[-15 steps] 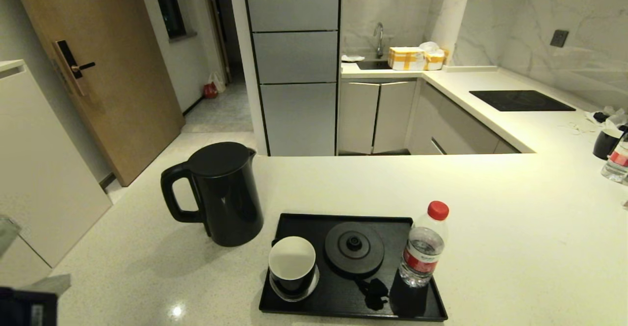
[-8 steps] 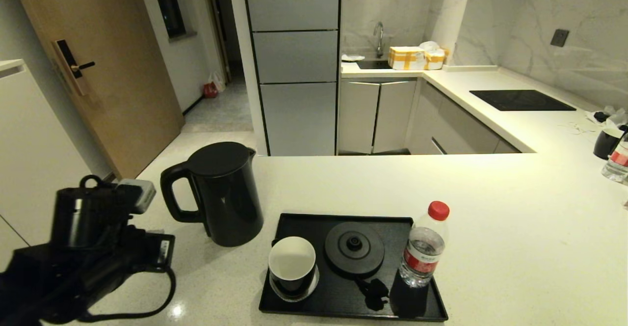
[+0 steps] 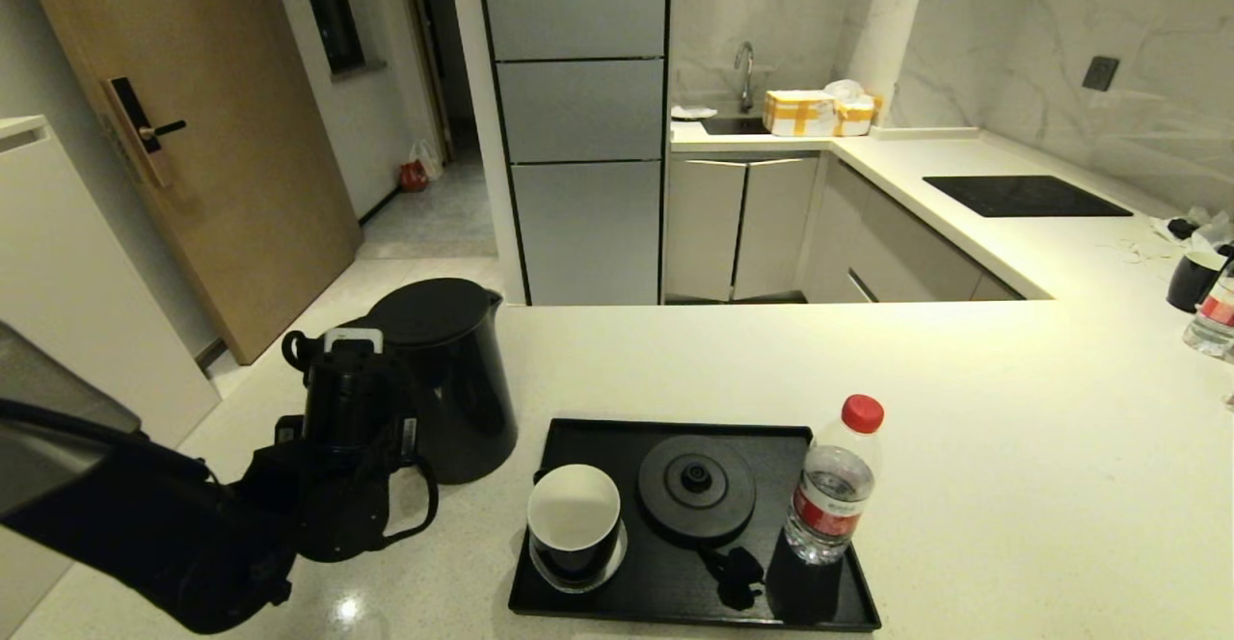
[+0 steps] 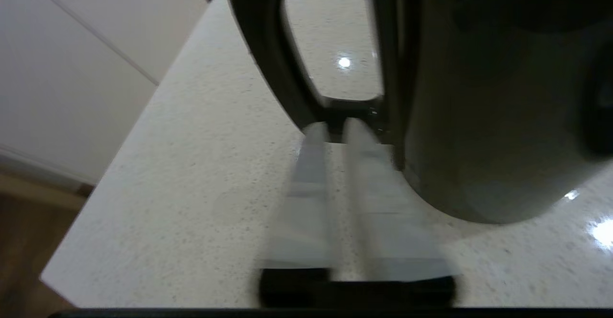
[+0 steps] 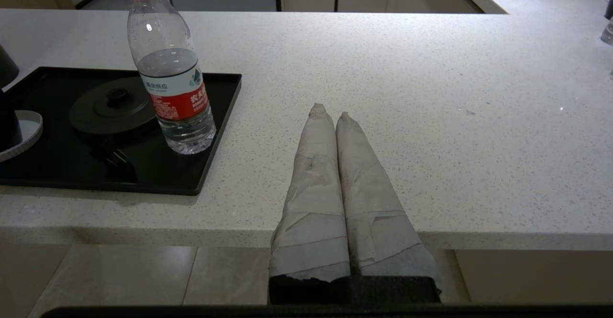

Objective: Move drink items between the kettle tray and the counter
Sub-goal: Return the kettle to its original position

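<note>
The tall black kettle (image 3: 453, 380) stands on the off-white counter (image 3: 964, 380), left of the black kettle tray (image 3: 675, 425). My left arm (image 3: 352, 399) reaches in at its loop handle (image 4: 268, 45). The left gripper (image 4: 335, 126) has its fingers a narrow gap apart, tips at the foot of the handle, holding nothing. The round base disc (image 3: 696, 486) on the tray is bare. The red-capped bottle (image 3: 831, 486) stands upright at the tray's right end. My right gripper (image 5: 330, 112) is shut and empty over the counter's front edge, right of the bottle (image 5: 175, 83).
A black cup with white inside (image 3: 574, 524) sits on the tray's left part. The counter's left edge lies close beside the kettle. Far right stand another cup (image 3: 1191, 281) and bottle (image 3: 1215, 317). A black hob panel (image 3: 1027, 197) lies on the back counter.
My left arm has swung in from the lower left corner up to the kettle's handle, now covering it in the head view. Kettle, bottle and tray have not moved.
</note>
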Tool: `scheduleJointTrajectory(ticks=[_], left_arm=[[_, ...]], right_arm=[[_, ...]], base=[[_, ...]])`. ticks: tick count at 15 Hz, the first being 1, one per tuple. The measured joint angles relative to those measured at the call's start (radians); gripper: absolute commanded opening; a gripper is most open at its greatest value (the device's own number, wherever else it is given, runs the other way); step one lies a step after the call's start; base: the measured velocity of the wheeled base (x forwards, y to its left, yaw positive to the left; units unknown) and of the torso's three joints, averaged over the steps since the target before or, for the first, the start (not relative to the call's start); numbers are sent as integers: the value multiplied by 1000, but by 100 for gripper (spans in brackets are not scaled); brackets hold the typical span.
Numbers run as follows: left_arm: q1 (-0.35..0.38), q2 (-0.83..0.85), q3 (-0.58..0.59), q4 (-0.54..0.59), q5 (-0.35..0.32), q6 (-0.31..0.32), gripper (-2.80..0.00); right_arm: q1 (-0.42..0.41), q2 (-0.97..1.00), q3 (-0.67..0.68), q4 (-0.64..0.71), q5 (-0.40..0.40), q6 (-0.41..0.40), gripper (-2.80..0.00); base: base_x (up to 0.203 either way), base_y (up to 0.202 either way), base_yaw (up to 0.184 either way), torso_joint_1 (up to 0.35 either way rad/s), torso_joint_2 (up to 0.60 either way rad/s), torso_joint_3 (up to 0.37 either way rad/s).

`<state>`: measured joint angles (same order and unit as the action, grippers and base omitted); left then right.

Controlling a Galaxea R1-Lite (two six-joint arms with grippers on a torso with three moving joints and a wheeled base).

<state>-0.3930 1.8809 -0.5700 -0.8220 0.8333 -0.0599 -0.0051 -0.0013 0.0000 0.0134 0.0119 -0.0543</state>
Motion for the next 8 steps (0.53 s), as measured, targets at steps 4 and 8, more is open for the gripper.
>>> scheduleJointTrajectory(ticks=[4, 8], left_arm=[[-4, 11, 15, 5, 75, -25, 0], [0, 17, 27, -6, 82, -36, 0]], right_arm=[[-1, 0, 0, 0, 0, 0, -280], [0, 0, 0, 0, 0, 0, -280]], base=[[0, 0, 0, 0, 0, 0], [0, 0, 0, 0, 0, 0]])
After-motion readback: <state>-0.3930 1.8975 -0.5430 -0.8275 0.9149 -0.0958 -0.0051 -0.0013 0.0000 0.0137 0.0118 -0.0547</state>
